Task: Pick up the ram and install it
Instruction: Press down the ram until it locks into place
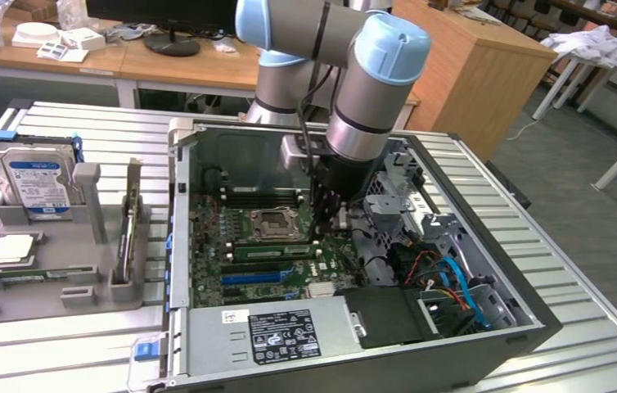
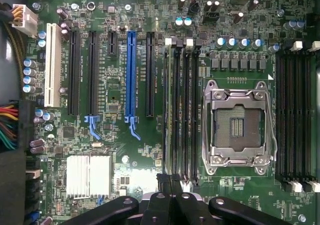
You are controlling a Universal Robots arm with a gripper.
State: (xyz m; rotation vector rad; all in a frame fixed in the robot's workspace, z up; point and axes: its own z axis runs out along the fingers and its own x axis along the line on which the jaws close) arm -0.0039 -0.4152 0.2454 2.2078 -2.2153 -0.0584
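Exterior view, from its left: what lay on the worktop (image 1: 69, 348)?

— Ribbed metal slats carried a matt grey tray (image 1: 57, 291). In it a silver hard drive (image 1: 36, 176) stood on edge and a small square processor chip (image 1: 11, 250) lay flat. Just beside the tray sat the open, dark steel computer case (image 1: 527, 327).

And the ram (image 1: 270, 250)?

— A long, thin green stick with black chips. It stood in a memory slot of the green motherboard (image 1: 213, 246), between the metal-framed processor socket (image 1: 276, 223) and the blue expansion slot (image 1: 252, 277). In the wrist view the ram (image 2: 169, 115) was a narrow edge among parallel black slots.

Anything crowding it?

— Orange and blue cables (image 1: 456, 286) lay well apart, toward the exterior view's right.

The arm (image 1: 369, 82)?

— Grey tubes with pale blue caps, bent steeply down into the case. The fingers (image 1: 324, 223) were together over one end of the ram. I could not tell whether they touched it.
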